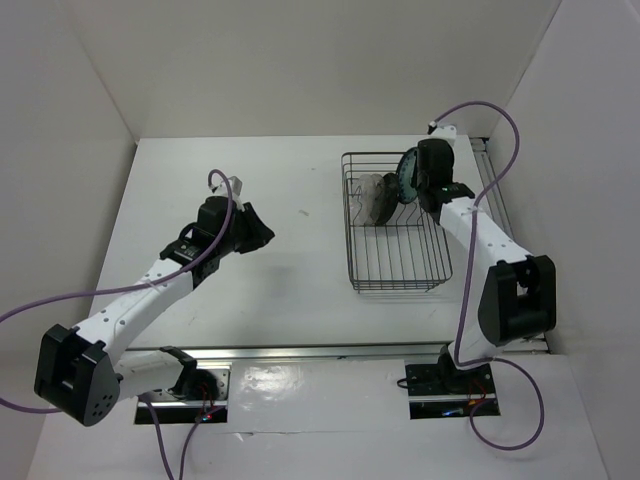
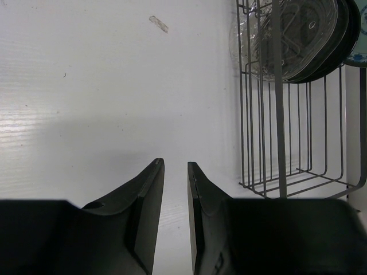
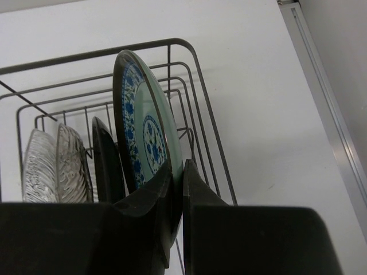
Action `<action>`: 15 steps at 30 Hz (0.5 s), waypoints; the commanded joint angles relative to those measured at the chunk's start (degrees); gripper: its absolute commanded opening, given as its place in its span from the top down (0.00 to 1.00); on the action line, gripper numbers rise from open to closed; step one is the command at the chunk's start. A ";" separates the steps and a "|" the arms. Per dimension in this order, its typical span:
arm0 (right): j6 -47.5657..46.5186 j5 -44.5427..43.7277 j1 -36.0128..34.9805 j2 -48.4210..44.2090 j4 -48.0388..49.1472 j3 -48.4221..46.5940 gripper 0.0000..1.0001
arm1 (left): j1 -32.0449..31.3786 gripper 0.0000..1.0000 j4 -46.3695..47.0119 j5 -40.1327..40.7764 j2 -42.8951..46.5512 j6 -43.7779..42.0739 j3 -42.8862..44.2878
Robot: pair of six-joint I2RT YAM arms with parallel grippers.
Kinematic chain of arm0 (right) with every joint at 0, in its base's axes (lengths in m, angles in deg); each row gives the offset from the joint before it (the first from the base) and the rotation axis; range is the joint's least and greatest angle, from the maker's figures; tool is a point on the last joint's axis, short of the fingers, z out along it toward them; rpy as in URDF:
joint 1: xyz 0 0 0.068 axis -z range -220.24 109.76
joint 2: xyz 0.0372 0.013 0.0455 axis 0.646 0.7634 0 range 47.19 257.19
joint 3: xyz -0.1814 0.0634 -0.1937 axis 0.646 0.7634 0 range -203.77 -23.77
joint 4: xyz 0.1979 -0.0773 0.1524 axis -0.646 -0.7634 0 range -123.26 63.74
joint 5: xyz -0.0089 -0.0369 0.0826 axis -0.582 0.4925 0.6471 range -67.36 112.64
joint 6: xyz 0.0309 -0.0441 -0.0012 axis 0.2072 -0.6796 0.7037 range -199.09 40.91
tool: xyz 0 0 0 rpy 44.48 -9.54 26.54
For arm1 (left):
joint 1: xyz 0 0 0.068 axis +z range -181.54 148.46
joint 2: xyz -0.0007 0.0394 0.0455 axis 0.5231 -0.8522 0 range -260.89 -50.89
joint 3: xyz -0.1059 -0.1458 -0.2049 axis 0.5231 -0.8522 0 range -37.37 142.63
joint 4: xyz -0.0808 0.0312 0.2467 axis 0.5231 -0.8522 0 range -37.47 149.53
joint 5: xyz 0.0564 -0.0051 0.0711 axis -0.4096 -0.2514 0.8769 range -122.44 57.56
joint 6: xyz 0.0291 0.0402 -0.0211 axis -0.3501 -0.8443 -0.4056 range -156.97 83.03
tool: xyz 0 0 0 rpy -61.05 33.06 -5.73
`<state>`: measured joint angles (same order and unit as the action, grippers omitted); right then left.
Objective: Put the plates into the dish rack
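The right gripper (image 3: 178,166) is pinched on the lower rim of the teal plate (image 3: 143,126), one finger on each face, holding it upright on edge with its blue floral pattern facing the wrist camera. The plate sits over the far right end of the dish rack (image 1: 400,258). Its bottom edge is hidden behind the fingers, so whether it rests on the wires cannot be told. Just beside it, on the side away from the rack's end wall, the black plate (image 3: 106,163) stands on edge among the dividers. Next in the row is a glassy plate (image 3: 71,163) with a ribbed look, and beyond that a second pale plate (image 3: 37,169). That one looks similar, though whether it is glass too cannot be made out. All the plates are bunched toward the far end of the rack, and the near part of the basket shows only bare wires. The rack stands on the right side of the white table (image 1: 250,170). The left gripper (image 2: 175,163) hangs over the middle of the table, well apart from the rack's left wall and pointing toward it. Its fingers are spread by a narrow gap with nothing between them, and the white surface shows through. A small scrap (image 2: 159,23) lies on the table beyond it.
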<state>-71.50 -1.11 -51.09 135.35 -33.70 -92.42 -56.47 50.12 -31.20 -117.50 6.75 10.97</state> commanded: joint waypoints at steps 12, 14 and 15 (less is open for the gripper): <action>-0.74 -5.08 -2.94 1.58 1.99 -0.26 0.95 | -0.21 0.64 1.76 -1.59 2.71 -0.48 -0.08; -0.74 -5.08 -2.95 2.10 1.99 -0.26 0.92 | -0.21 0.64 1.76 -1.59 2.71 -0.48 -0.08; -0.74 -5.08 -3.47 2.63 1.99 -0.26 0.89 | -0.21 0.64 1.76 -1.59 2.71 -0.48 -0.08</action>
<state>-72.11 -4.47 -53.36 137.08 -33.97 -92.39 -56.47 50.14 -31.77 -116.01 6.75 10.97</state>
